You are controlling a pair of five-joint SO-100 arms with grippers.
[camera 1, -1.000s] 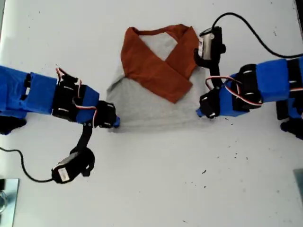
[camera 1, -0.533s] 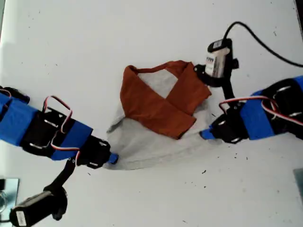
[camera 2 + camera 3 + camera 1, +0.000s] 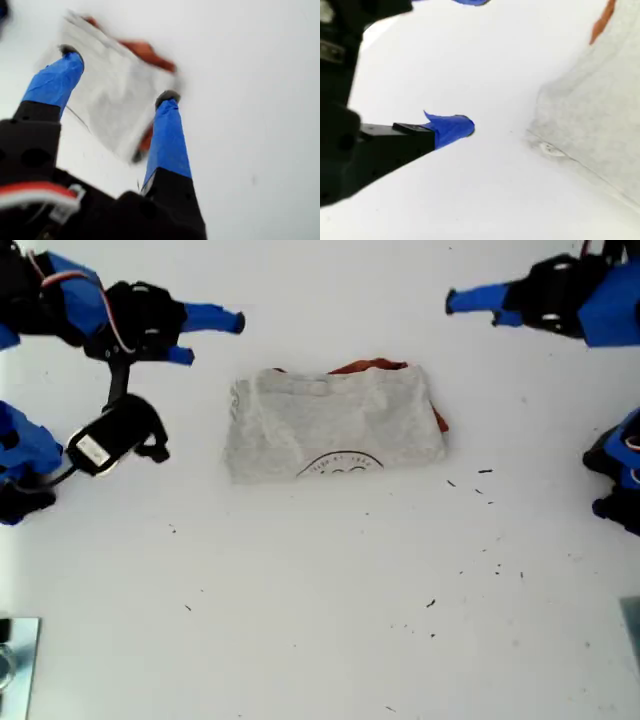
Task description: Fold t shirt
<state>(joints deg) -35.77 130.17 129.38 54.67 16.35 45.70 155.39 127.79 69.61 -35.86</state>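
The t shirt (image 3: 330, 425) lies folded into a grey rectangle on the white table, with a dark arched print (image 3: 340, 466) along its near edge. Rust-orange cloth peeks out at its far edge and at its edge toward the exterior view's right. My first gripper (image 3: 472, 312) hangs open at the exterior view's upper right, off the cloth. Its wrist view shows the shirt (image 3: 112, 107) beyond the spread blue fingers of the gripper (image 3: 119, 72). My second gripper (image 3: 214, 340) is open at the upper left, clear of the shirt (image 3: 600, 110), with nothing in it (image 3: 457, 65).
A black wrist camera (image 3: 112, 435) hangs below the arm at the exterior view's left. More blue arm parts sit at the left edge (image 3: 20, 465) and the right edge (image 3: 622, 472). A metal object (image 3: 12, 660) shows at the bottom-left corner. Dark specks (image 3: 485, 480) dot the table.
Both grippers were shut on the shirt's hem corners. The hem now lies over the sleeves, and both grippers have let go and drawn back to the far side.
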